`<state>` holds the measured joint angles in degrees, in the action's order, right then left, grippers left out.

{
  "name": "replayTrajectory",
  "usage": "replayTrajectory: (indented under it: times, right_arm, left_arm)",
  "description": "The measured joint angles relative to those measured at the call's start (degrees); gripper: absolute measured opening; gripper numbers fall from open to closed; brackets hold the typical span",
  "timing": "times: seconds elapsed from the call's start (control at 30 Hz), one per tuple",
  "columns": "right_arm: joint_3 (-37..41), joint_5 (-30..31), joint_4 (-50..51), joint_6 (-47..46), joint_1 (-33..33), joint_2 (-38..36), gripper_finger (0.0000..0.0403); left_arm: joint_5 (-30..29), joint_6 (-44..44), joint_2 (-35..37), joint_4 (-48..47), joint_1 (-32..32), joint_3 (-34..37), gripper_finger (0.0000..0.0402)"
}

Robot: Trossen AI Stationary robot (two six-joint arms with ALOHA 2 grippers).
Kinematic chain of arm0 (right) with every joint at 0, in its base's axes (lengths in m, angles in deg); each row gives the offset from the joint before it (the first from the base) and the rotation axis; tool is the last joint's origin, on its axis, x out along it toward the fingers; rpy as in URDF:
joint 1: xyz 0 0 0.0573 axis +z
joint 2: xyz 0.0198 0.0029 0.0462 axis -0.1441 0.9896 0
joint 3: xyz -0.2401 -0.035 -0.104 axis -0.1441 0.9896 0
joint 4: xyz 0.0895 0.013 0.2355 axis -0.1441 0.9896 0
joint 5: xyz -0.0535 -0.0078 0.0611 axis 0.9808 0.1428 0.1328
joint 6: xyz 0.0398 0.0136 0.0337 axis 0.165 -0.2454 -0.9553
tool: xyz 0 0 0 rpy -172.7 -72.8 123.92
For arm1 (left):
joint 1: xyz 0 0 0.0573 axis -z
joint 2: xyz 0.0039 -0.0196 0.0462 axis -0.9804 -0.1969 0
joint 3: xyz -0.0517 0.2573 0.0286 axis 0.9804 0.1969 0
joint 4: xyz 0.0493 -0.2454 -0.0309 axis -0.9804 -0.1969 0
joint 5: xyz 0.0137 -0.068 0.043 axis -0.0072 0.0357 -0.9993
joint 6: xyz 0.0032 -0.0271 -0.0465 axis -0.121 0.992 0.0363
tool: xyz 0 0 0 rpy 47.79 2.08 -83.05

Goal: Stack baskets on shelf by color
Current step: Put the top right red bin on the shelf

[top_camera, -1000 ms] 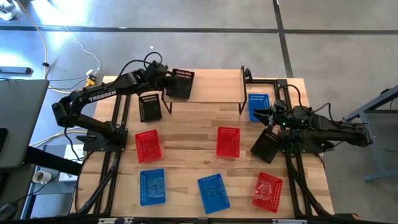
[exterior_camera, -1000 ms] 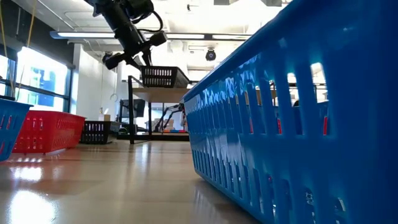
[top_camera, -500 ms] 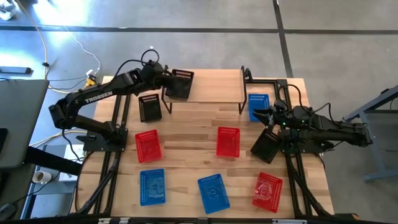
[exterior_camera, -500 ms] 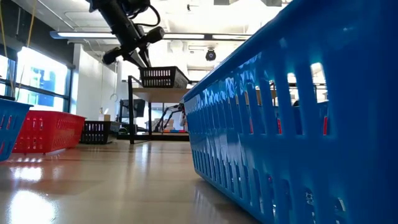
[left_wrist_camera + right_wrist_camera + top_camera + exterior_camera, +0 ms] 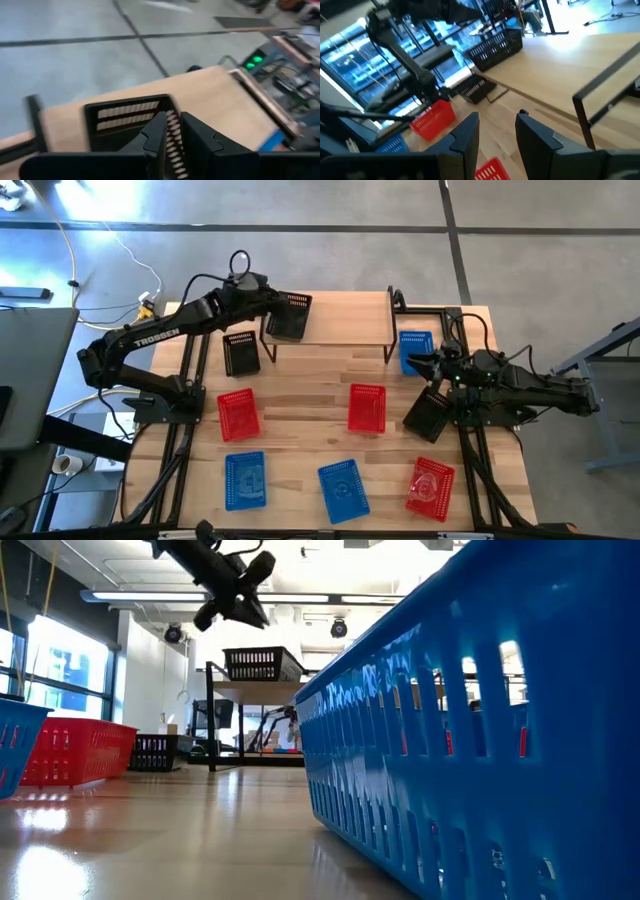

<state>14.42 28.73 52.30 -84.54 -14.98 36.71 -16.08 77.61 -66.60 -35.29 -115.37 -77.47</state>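
One black basket (image 5: 291, 314) sits at the shelf (image 5: 345, 316) left end; we lift the narrowly open, empty left pincer (image 5: 268, 299) clear, while the right pincer (image 5: 418, 364) waits, parted and empty.

The high view looks straight down on the whole table (image 5: 320, 380); the low view sits at tabletop level, tight against a blue basket (image 5: 480, 730). Both share the shelf (image 5: 340, 318).

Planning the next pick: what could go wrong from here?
1. The black basket sits skewed at the shelf's left end; nesting the next one could jam or nudge it off.
2. Another black basket lies close to the shelf leg; the left gripper might clip the leg.
3. A third black basket lies tilted beside the right arm, awkward to reach.
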Motion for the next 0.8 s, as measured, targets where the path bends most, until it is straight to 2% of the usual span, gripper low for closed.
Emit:
replayTrajectory:
  times: [0.27, 0.5, 0.67, 0.8]
  right_arm:
    - [0.0, -3.5, -4.3, -4.9, 0.0, 0.5, 0.0114]
    - [-2.6, -5.4, -4.6, -6.0, 0.0, 5.9, 0.0114]
    - [-11.2, -5.9, 4.1, -4.8, 0.0, 13.2, 0.0114]
    - [-18.1, -7.1, 14.8, -8.9, 0.0, 19.7, 0.0114]
  left_arm:
    - [2.2, -8.1, 1.1, -3.7, 7.3, -5.1, 0.0046]
    - [-0.4, -11.6, 3.3, -9.5, 13.0, -9.5, 0.0046]
    - [-0.6, -12.3, 6.1, -11.1, 15.1, -9.5, 0.0046]
    - [-0.8, -12.3, 7.9, -14.1, 16.6, -9.5, 0.0046]
